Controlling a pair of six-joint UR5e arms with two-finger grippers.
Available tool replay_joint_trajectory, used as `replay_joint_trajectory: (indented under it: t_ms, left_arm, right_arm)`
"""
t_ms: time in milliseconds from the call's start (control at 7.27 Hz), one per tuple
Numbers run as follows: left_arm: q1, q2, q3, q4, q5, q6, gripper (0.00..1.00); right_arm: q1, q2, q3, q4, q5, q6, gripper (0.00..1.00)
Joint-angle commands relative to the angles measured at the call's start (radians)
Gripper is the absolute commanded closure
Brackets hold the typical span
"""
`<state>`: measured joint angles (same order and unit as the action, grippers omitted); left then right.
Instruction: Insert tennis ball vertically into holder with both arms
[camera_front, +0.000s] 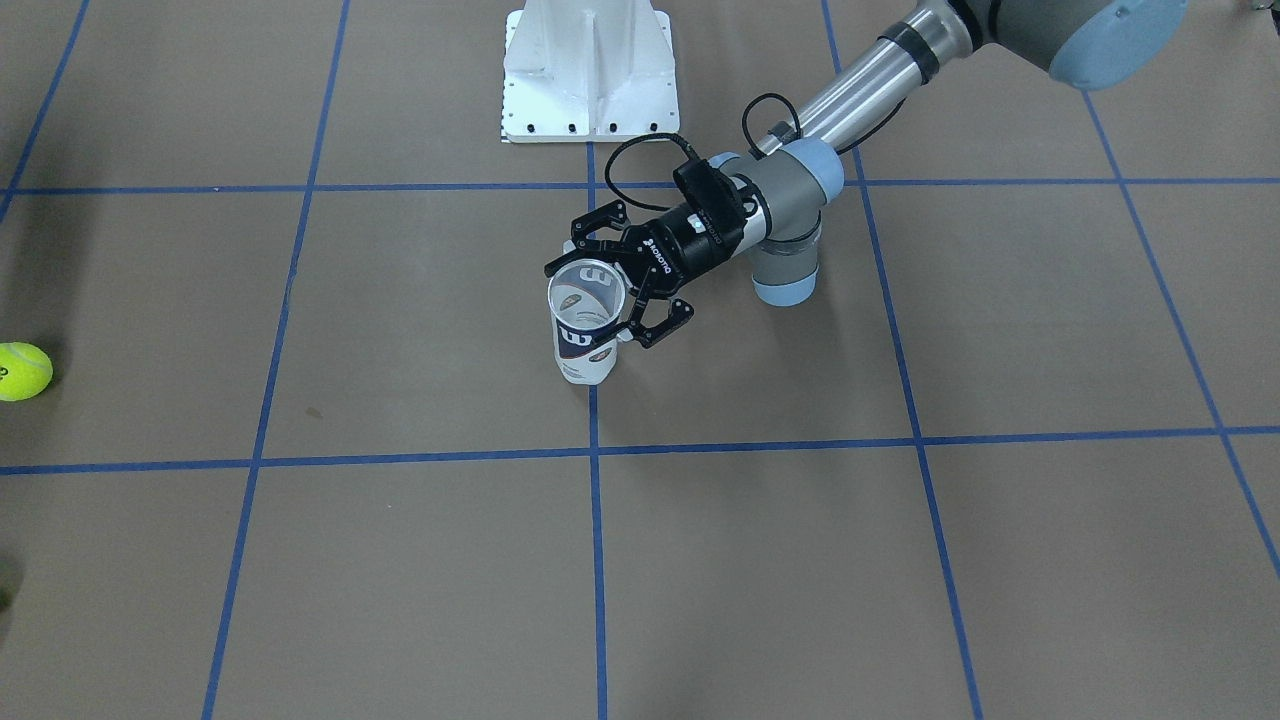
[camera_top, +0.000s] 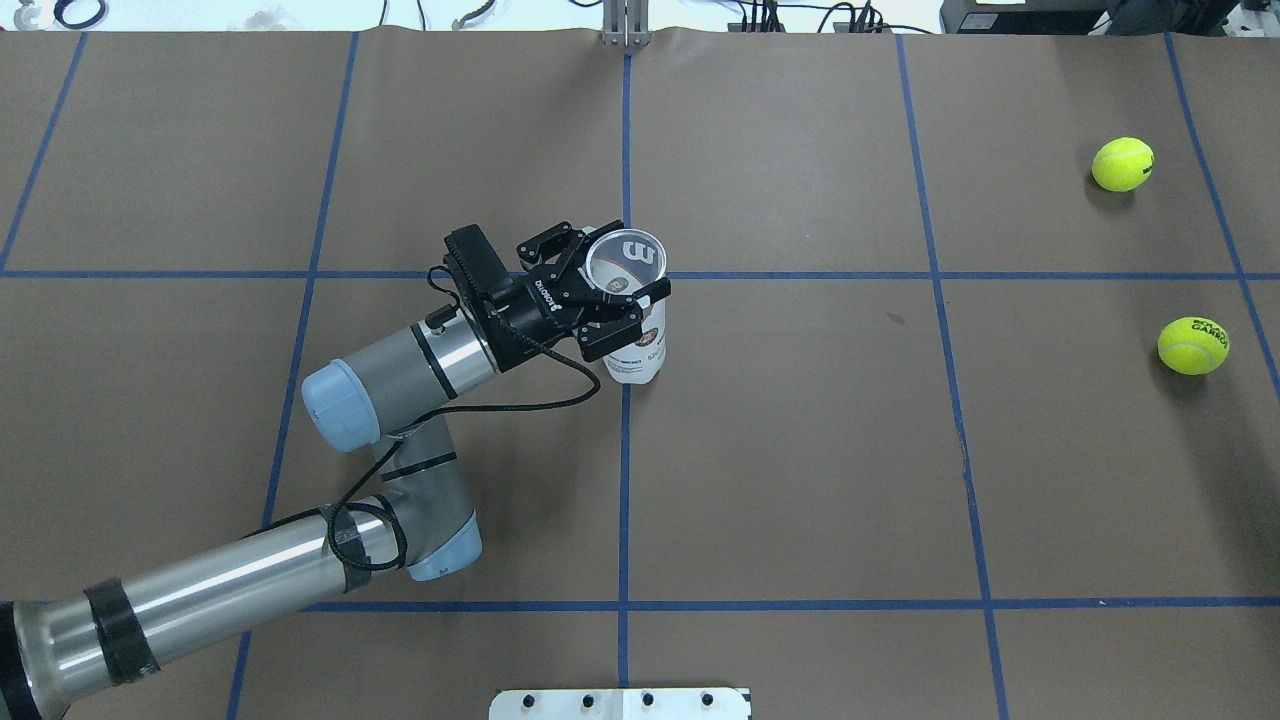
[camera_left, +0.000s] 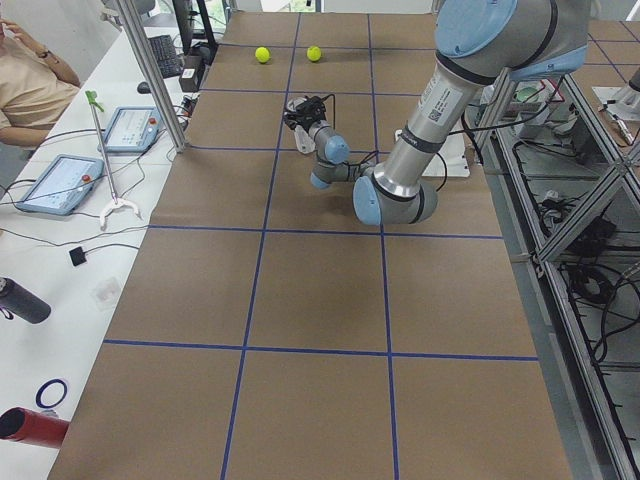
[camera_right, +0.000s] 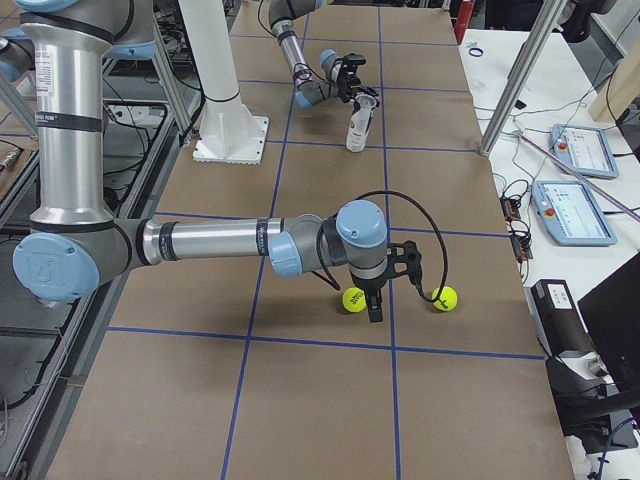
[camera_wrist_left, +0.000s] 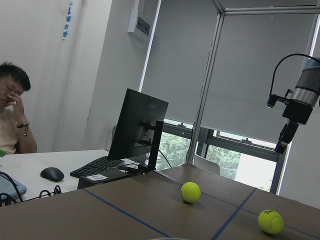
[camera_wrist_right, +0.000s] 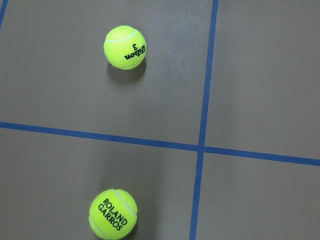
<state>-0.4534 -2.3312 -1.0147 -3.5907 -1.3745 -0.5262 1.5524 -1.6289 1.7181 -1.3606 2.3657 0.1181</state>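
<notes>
Open around the upright holder (camera_top: 640, 348) near its rim — left gripper (camera_top: 626, 266); right gripper (camera_right: 374, 310) — open and empty.

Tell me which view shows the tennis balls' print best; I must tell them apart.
Right wrist view: the Wilson ball and Roland Garros ball read clearly. Overhead, side and left wrist views show them small; front-facing catches only one.

The holder (camera_top: 636, 352) is clear, glossy plastic. The Wilson tennis ball (camera_wrist_right: 125, 47) and the Roland Garros ball (camera_wrist_right: 113, 214) are fuzzy felt. The table (camera_top: 800, 450) is surfaced in matt brown paper, lined with blue tape (camera_top: 624, 480).
</notes>
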Motion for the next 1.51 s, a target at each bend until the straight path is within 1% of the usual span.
replay_joint_trajectory:
  t_ms: [0, 413, 688, 963, 1101, 1238, 1376]
  left_arm:
    - [0.013, 0.004, -0.001, -0.005, 0.0, 0.002, 0.08]
    - [0.021, 0.004, -0.008, -0.005, 0.0, 0.008, 0.09]
    - [0.024, 0.004, -0.008, -0.005, 0.0, 0.031, 0.17]
    - [0.024, 0.003, -0.008, -0.005, 0.0, 0.031, 0.18]
    - [0.024, 0.003, -0.01, -0.005, 0.0, 0.031, 0.18]
    - [0.024, 0.003, -0.008, -0.005, 0.0, 0.031, 0.18]
    - [0.024, 0.003, -0.008, -0.005, 0.0, 0.031, 0.18]
  right_arm:
    - [0.0, 0.0, 0.0, 0.0, 0.001, 0.0, 0.0]
    - [0.0, -0.005, -0.002, 0.0, 0.007, 0.0, 0.0]
    - [0.0, -0.005, 0.0, 0.0, 0.01, 0.0, 0.0]
    - [-0.005, -0.003, 0.003, 0.003, 0.02, 0.043, 0.0]
    - [-0.035, 0.0, 0.023, 0.008, 0.036, 0.125, 0.0]
    - [-0.104, 0.001, 0.067, 0.011, 0.029, 0.258, 0.0]
    - [-0.179, 0.001, 0.095, 0.032, -0.014, 0.381, 0.0]
